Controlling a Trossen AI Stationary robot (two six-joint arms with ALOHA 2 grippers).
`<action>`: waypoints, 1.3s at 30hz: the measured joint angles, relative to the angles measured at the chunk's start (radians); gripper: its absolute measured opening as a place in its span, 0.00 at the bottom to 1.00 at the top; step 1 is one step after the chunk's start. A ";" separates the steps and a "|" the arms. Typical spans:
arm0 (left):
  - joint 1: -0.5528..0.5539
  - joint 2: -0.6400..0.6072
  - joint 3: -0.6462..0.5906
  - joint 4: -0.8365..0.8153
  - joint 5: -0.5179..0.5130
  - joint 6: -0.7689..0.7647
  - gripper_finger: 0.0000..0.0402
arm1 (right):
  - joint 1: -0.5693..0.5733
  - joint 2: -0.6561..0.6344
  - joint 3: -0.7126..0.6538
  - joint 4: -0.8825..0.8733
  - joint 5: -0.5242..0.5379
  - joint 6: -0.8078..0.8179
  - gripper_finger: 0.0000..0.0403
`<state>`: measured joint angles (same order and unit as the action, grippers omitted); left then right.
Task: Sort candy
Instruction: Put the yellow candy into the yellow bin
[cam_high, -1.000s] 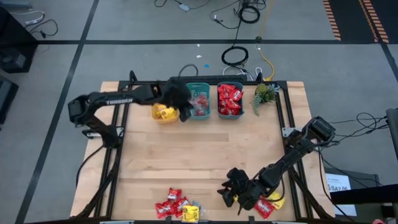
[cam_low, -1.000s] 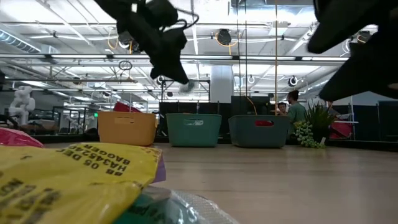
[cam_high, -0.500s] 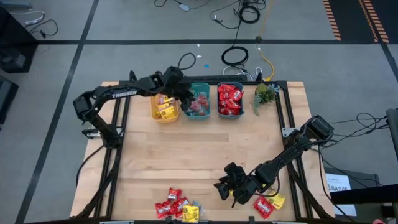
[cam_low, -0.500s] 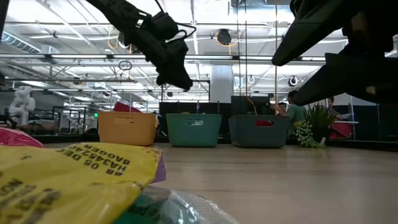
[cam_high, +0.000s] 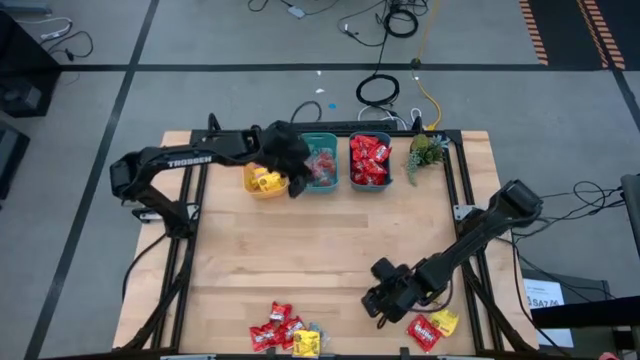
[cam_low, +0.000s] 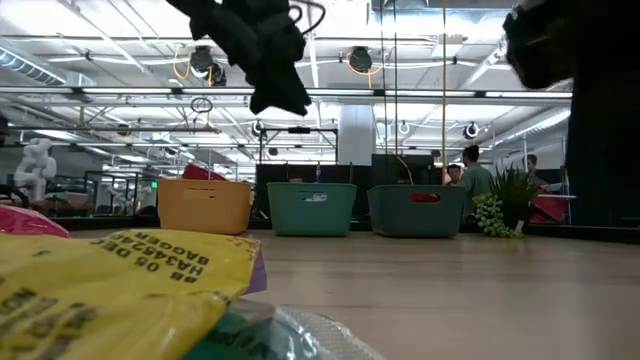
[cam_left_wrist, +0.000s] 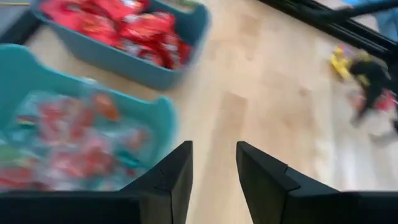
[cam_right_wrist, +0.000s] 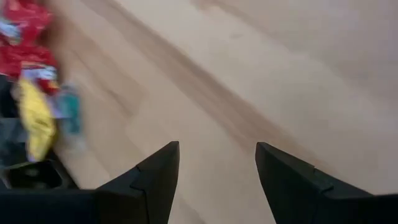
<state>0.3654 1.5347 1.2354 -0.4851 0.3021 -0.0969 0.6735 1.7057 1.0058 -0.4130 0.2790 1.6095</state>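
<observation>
Candy is split: most already sorted into three bins at the far tabletop (cam_high: 330, 250) edge — yellow bin (cam_high: 264, 180), teal bin (cam_high: 320, 165), blue bin (cam_high: 370, 160) of red packets — with two loose piles (cam_high: 287, 331) (cam_high: 430, 328) at the near edge. Left claw (cam_high: 292, 170) hangs over the yellow/teal bins, fingers parted, nothing in them; looks like a drop-off step. Right claw (cam_high: 378, 302), released and empty, sits beside the right pile. Next call: line right claw on one packet, close.
</observation>
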 joint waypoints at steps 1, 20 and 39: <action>-0.026 -0.004 0.000 -0.010 0.000 -0.015 0.33 | 0.001 -0.027 0.000 -0.044 0.001 0.001 0.50; -0.642 -0.067 -0.015 -0.158 -0.315 -0.466 0.33 | 0.136 -0.429 0.000 -0.758 -0.220 0.124 0.50; -1.134 -0.066 -0.233 0.138 -0.569 -1.050 0.33 | 0.280 -0.221 -0.096 -0.514 -0.312 0.195 0.50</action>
<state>-0.7688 1.4689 1.0019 -0.3476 -0.2667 -1.1469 0.9530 1.4849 0.9101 -0.9274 -0.0329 1.8044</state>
